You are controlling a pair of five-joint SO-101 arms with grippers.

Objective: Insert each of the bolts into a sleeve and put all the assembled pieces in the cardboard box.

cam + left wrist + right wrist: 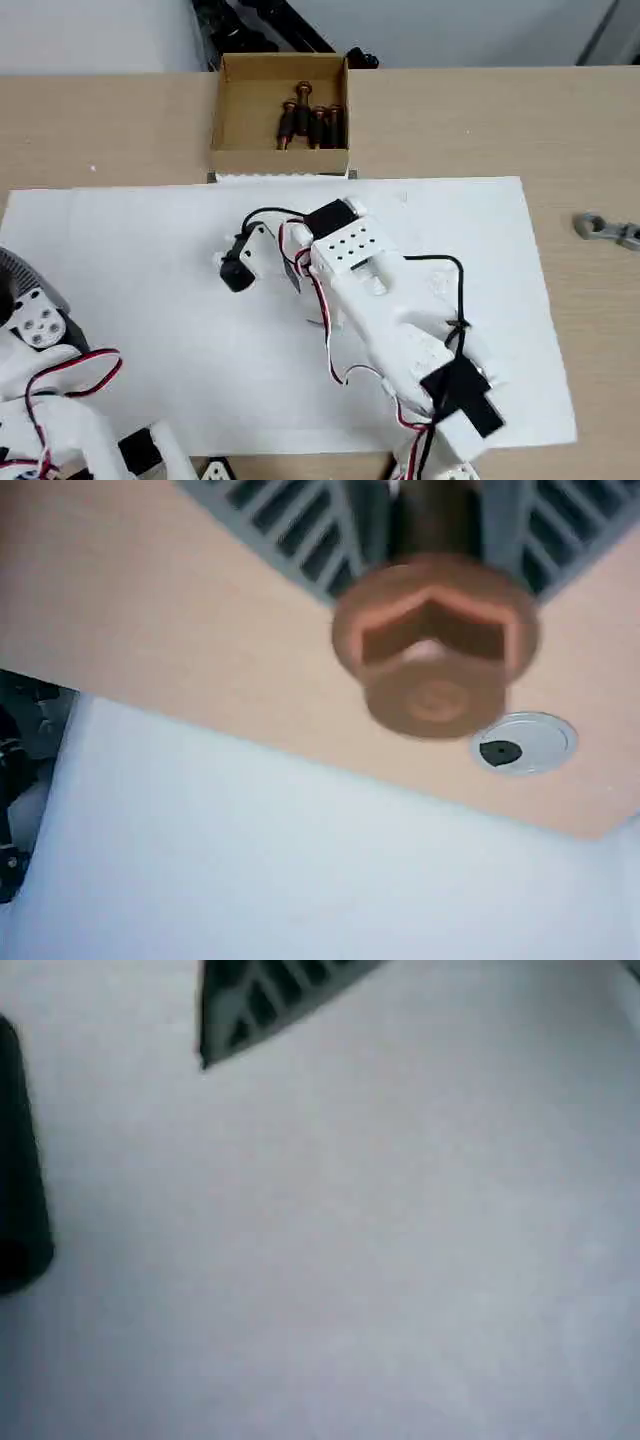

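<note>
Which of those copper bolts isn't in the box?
The bolt clamped in the left claw; the other bolts lie together inside the cardboard box.

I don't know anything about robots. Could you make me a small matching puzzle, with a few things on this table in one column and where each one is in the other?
Things:
1. copper-coloured bolt
2. assembled pieces
3. metal tool
4. white sheet

Places:
A. on the bare wooden table, off the sheet
B. inside the cardboard box
C. clamped in the left gripper
D. lying flat on the table, next to the box

Pairs: 1-C, 2-B, 3-A, 4-D
</note>
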